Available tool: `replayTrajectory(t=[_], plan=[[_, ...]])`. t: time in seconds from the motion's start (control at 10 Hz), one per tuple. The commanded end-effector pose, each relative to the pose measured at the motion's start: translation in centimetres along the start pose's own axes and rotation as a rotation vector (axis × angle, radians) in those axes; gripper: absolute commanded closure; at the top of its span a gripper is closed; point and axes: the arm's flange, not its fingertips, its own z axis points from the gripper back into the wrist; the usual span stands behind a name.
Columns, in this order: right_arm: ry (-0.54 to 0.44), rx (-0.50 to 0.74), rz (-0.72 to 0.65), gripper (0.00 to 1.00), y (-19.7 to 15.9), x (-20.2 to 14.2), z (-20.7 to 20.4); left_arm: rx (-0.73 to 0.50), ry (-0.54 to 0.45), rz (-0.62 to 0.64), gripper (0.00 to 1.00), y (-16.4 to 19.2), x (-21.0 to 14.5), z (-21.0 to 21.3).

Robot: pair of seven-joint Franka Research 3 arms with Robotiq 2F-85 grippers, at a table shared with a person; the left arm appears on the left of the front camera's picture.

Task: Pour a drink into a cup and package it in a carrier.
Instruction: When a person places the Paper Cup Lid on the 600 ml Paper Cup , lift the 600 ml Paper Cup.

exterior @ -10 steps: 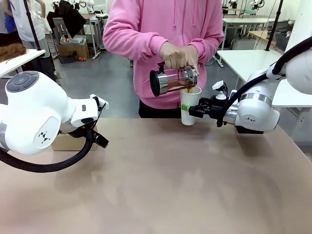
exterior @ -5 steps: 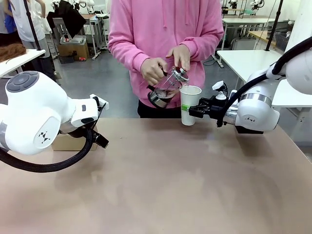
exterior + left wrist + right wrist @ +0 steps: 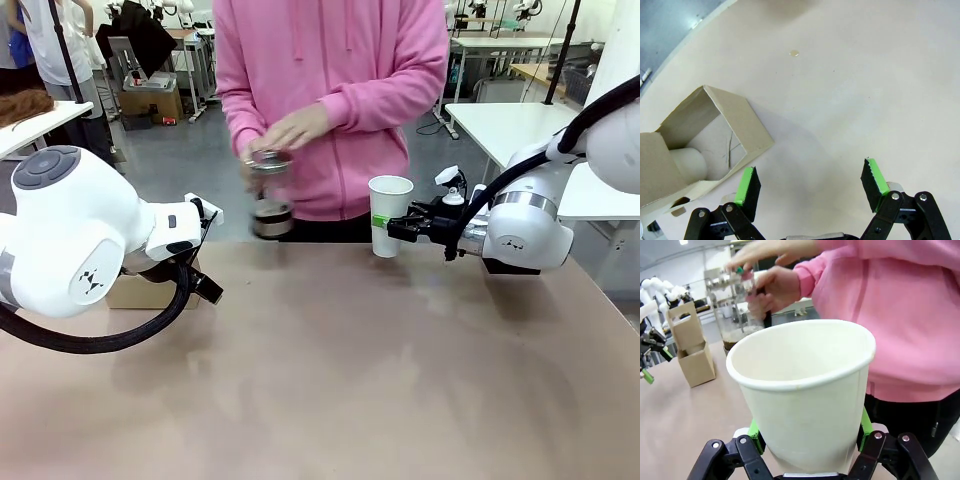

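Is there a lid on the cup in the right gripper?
No, the cup in the right gripper stands open at the rim, with nothing covering it.

The scene is lit brightly and evenly from above; only soft shadows are cast on the beige counter (image 3: 350, 390). At 11 o'clock in the front view, the clear glass press jug with metal lid (image 3: 268, 195) and the person's hands (image 3: 292, 128) are smeared by motion blur.

A person (image 3: 330, 150) in a pink hoodie (image 3: 350, 60) stands at the far edge of the tan desk (image 3: 350, 380). Beyond its far right corner stands a white desk (image 3: 500, 125). A small pale spot (image 3: 794, 52) marks the tan desk's top.
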Motion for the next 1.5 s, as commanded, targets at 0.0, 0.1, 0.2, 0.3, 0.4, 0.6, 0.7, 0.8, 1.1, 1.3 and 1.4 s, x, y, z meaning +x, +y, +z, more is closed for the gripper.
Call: replayTrajectory(t=[0.0,0.1,0.2,0.3,0.4,0.6,0.7,0.8,1.1,1.3,1.4], plan=[[0.002,-0.015,-0.006,0.20,0.17,0.31,-0.21,-0.002,-0.001,0.001,0.00,0.02,-0.02,0.04],[0.002,-0.015,-0.006,0.20,0.17,0.31,-0.21,-0.002,-0.001,0.001,0.00,0.02,-0.02,0.04],[0.002,-0.015,-0.006,0.20,0.17,0.31,-0.21,-0.002,-0.001,0.001,0.00,0.02,-0.02,0.04],[0.002,-0.015,-0.006,0.20,0.17,0.31,-0.21,-0.002,-0.001,0.001,0.00,0.02,-0.02,0.04],[0.002,-0.015,-0.006,0.20,0.17,0.31,-0.21,-0.002,-0.001,0.001,0.00,0.02,-0.02,0.04],[0.002,-0.015,-0.006,0.20,0.17,0.31,-0.21,-0.002,-0.001,0.001,0.00,0.02,-0.02,0.04],[0.002,-0.015,-0.006,0.20,0.17,0.31,-0.21,-0.002,-0.001,0.001,0.00,0.02,-0.02,0.04],[0.002,-0.015,-0.006,0.20,0.17,0.31,-0.21,-0.002,-0.001,0.001,0.00,0.02,-0.02,0.04],[0.002,-0.015,-0.006,0.20,0.17,0.31,-0.21,-0.002,-0.001,0.001,0.00,0.02,-0.02,0.04],[0.002,-0.015,-0.006,0.20,0.17,0.31,-0.21,-0.002,-0.001,0.001,0.00,0.02,-0.02,0.04],[0.002,-0.015,-0.006,0.20,0.17,0.31,-0.21,-0.002,-0.001,0.001,0.00,0.02,-0.02,0.04]])
